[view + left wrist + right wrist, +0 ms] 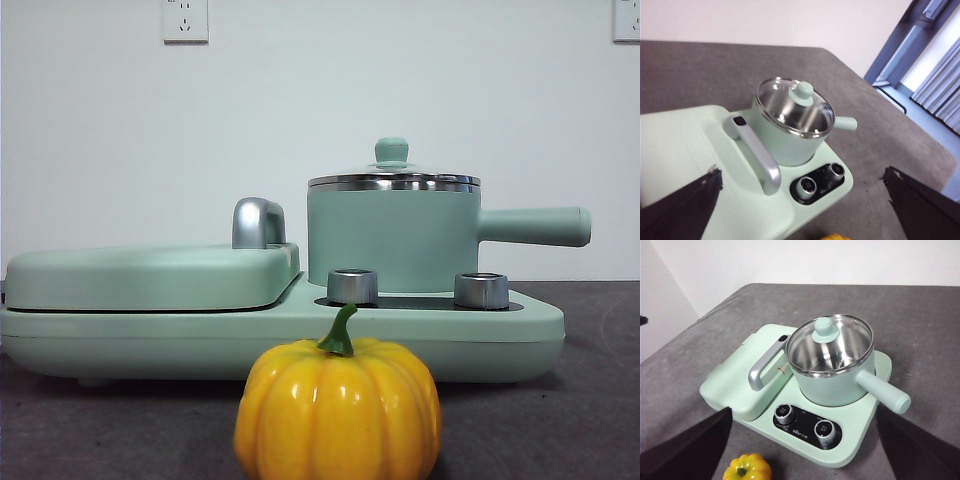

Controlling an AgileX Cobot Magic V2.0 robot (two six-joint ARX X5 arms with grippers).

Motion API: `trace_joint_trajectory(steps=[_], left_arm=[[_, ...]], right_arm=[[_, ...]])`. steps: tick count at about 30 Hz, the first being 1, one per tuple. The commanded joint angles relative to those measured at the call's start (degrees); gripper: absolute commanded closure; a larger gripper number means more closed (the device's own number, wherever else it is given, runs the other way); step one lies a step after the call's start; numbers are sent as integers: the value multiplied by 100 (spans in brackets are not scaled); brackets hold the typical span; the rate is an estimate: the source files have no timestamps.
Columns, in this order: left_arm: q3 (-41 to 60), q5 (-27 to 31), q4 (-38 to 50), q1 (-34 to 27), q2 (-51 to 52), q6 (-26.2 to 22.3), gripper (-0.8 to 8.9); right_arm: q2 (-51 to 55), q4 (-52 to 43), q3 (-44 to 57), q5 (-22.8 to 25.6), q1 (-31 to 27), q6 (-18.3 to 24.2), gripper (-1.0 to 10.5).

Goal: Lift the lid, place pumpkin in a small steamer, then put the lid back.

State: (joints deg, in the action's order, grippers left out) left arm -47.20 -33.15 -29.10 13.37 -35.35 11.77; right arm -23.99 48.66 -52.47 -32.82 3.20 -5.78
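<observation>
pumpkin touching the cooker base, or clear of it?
Apart. The right wrist view shows bare grey table between the pumpkin and the cooker base; both grippers wait above, open.

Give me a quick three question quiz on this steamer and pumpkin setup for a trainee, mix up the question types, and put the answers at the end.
1. True or false: the lid sits on the steamer.
2. Where is the pumpkin? A) inside the steamer B) on the table in front of the appliance C) in a gripper
3. Fill in: both the left gripper and the right gripper have their jaws ____ and hold nothing.

Key: 1 true. 2 B. 3 open.
</observation>
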Motion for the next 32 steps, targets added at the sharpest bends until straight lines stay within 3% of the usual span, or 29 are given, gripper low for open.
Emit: trace_joint_trajectory(steps=[1,17,32], left_arm=[[-131,-33,83,122,-221,-15,274],[-905,129,487,1163,-2374,-111,283],[-3209,1436,450,2138,-5045,-588,283]], right_arm=[[-24,-39,-79,-17,4,46,479],[-24,-39,-79,-22,4,42,479],[-24,-37,-79,-20,4,42,479]])
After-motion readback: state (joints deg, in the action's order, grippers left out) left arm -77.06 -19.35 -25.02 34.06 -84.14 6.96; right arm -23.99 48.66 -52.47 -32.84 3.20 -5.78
